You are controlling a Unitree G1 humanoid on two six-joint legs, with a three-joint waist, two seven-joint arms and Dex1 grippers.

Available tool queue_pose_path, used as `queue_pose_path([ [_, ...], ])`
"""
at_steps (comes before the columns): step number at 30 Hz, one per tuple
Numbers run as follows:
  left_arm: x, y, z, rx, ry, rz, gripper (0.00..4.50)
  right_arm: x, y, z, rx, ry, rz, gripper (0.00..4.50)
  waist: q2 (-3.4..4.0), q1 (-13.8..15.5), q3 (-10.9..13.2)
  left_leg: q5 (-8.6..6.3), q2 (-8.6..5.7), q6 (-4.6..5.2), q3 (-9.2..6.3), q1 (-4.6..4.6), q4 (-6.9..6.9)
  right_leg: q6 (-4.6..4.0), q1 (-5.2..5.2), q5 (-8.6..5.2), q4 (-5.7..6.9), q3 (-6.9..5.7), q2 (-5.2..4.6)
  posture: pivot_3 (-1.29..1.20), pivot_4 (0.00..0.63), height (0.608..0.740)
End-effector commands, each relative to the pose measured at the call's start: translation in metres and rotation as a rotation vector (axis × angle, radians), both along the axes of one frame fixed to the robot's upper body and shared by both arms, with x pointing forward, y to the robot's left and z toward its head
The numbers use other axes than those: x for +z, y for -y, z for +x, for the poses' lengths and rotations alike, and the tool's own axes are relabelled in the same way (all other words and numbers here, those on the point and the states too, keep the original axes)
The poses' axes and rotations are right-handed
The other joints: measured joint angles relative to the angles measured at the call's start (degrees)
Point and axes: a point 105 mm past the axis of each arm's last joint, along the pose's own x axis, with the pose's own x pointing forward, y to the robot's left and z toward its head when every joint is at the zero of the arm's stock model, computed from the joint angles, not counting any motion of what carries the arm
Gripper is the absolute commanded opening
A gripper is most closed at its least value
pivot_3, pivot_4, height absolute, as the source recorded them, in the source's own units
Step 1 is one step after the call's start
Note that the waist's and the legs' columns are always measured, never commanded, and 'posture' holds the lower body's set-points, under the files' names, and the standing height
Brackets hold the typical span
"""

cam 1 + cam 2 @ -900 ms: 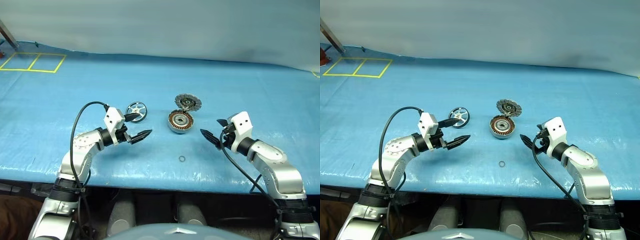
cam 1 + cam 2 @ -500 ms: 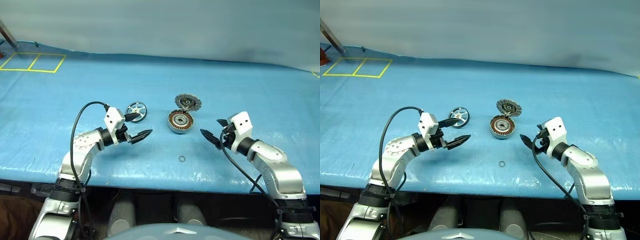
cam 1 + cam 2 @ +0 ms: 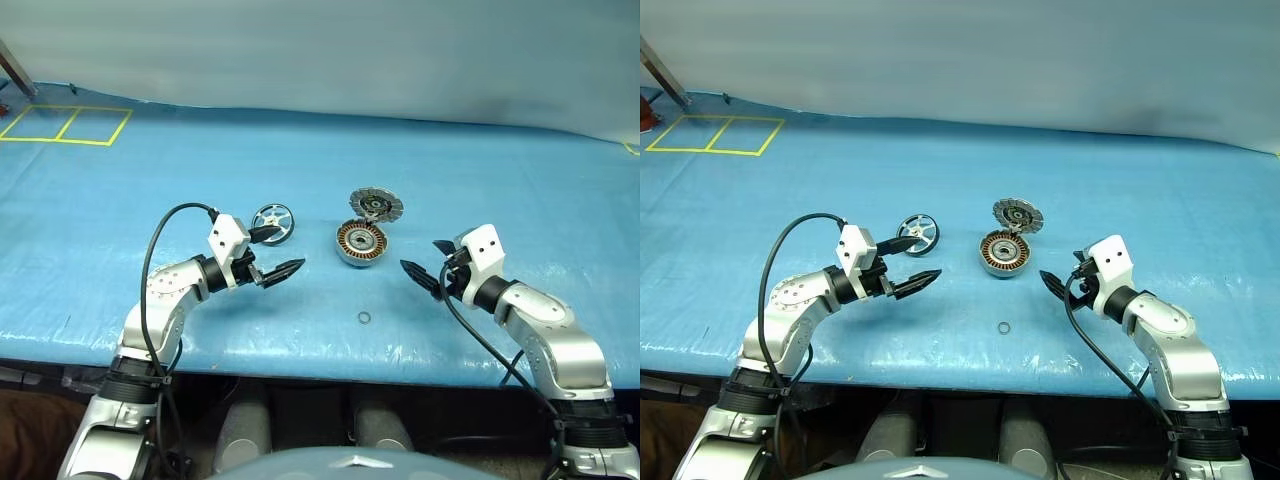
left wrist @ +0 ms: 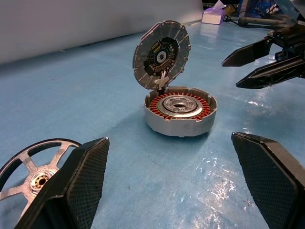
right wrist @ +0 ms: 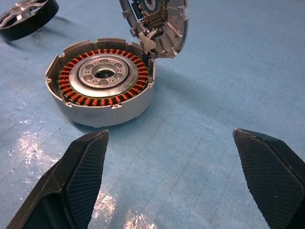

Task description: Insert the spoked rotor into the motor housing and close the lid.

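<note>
Nothing really moved compared with the earlier frames; both arms sat where they were and all the parts lay in the same spots on the blue table cover point(image 3: 300, 150).

Motor housing point(image 3: 361, 243) was sitting near the middle of the cover, open on top, with its ring of copper windings around a silver centre and a hole in the middle. Nothing else was in it. Its lid point(image 3: 376, 205) stood tilted up at the far edge of the housing, touching the rim there, finned face towards the robot. The spoked rotor point(image 3: 273, 221) lay on the cover off to the housing's left, apart from it. A tiny metal ring point(image 3: 364, 318) lay nearer the front edge.

Left gripper point(image 3: 274, 253) had its fingers spread wide and held nothing, with the rotor just beyond its far finger. Right gripper point(image 3: 428, 262) was also spread and empty, on the housing's right.

The wrist views gave detail the head views didn't: the left wrist view showed the rotor's spokes and hub right beside one finger pad point(image 4: 86, 181), plus the other gripper past the housing, and the right wrist view showed small wires joining lid and housing.
</note>
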Motion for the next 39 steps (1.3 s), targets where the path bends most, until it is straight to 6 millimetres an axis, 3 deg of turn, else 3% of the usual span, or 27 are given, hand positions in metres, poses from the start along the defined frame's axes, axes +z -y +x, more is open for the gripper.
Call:
queue_pose_path([
  [1,0.011,0.002,0.002,-0.008,0.043,-0.019,4.50,0.013,0.001,0.000,0.008,0.045,-0.010,4.40,0.00,0.0,0.0,0.00,0.00,0.00,0.00,0.00,0.00,0.00,0.00,0.00,0.00,0.00,0.00,0.00,0.150,0.740],
  [17,0.012,-0.002,0.003,-0.006,0.045,-0.011,4.50,0.012,-0.003,-0.001,0.016,0.042,-0.013,4.40,0.00,0.0,0.0,0.00,0.00,0.00,0.00,0.00,0.00,0.00,0.00,0.00,0.00,0.00,0.00,0.00,0.150,0.740],
  [25,0.007,-0.002,0.002,-0.012,0.051,0.029,4.50,0.009,-0.003,-0.007,0.118,-0.035,-0.142,4.40,-0.01,0.0,0.0,0.00,0.00,0.00,0.00,0.00,0.00,-0.01,0.00,0.00,0.00,0.00,0.00,0.00,0.150,0.740],
  [30,-0.002,-0.003,-0.001,-0.003,0.040,0.052,4.50,0.014,-0.019,-0.006,0.334,-0.100,-0.395,4.40,0.00,-0.2,0.0,0.00,0.00,0.00,0.04,0.01,0.03,0.00,-0.02,0.00,0.00,0.04,-0.01,0.00,0.150,0.740],
  [33,-0.003,-0.002,-0.002,0.000,0.039,0.050,4.50,0.020,-0.041,-0.004,0.498,-0.114,-0.479,4.40,-0.03,-0.4,0.0,0.00,0.02,0.00,0.02,0.01,0.05,-0.01,-0.04,0.00,0.03,0.02,0.01,0.00,0.150,0.740],
  [39,-0.005,-0.002,-0.004,0.010,0.039,0.042,4.50,0.036,-0.067,0.015,0.651,-0.074,-0.606,4.40,-0.05,0.1,0.0,-0.01,0.00,0.00,0.02,-0.09,0.04,-0.06,-0.08,0.03,-0.03,0.03,-0.01,0.00,0.150,0.740],
])
